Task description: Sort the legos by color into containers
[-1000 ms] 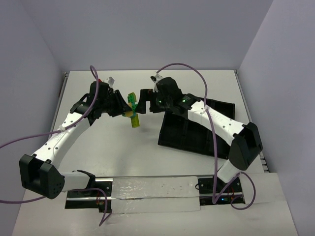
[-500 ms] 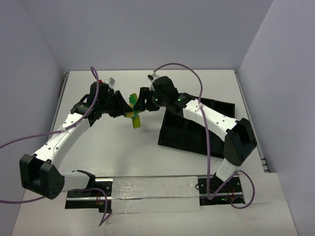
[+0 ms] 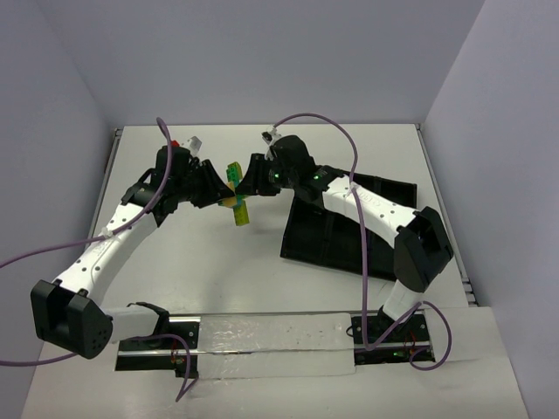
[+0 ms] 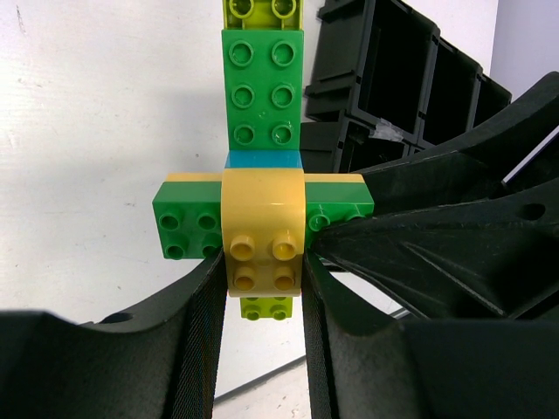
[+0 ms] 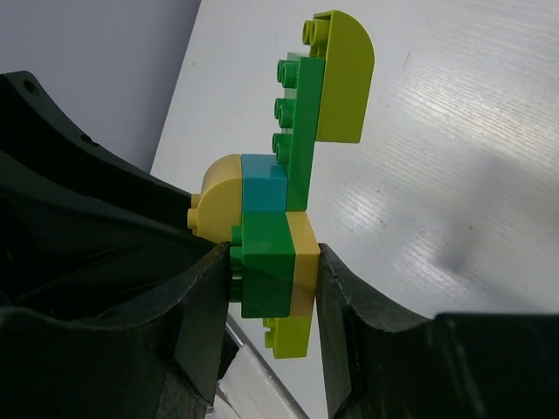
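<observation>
Seen from above, both arms bend inward and meet at a lego cluster (image 3: pixel 236 197) over the table (image 3: pixel 253 271), left of the black tray (image 3: pixel 336 240).

On the left wrist view, the left gripper (image 4: pixel 262 284) pinches the cluster's yellow brick (image 4: pixel 262 223).

On the right wrist view, the right gripper (image 5: pixel 266 271) clamps the cluster's green crossbar (image 5: pixel 262 257).

A white table (image 3: pixel 175 279) took up the whole floor of the booth. Plain lavender walls (image 3: pixel 279 61) rose from its far, left and right edges, and a glossy, wrinkled white strip (image 3: pixel 271 334) ran along its near edge.
</observation>
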